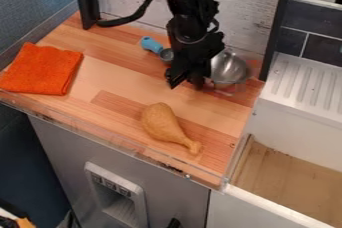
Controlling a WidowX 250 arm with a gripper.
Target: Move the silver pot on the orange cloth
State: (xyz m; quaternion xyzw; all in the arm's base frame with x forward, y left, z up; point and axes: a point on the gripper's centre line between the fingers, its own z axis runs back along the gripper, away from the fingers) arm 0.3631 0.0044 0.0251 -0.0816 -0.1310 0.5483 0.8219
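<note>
Wooden countertop (120,82): work surface. Black gripper (186,82): clenched or released, cannot tell. Orange cloth (41,69), left: may bunch under a dragged load. Silver pot (229,68), rear right, held in the gripper: may slip if gripped off-centre. Blue-handled utensil (151,45): a low leftward transfer may strike it.

No readable words, numbers or brands; tiny marks on row of buttons (111,185) on grey dispenser panel (139,201), lower left of frame; marks too small to read.
</note>
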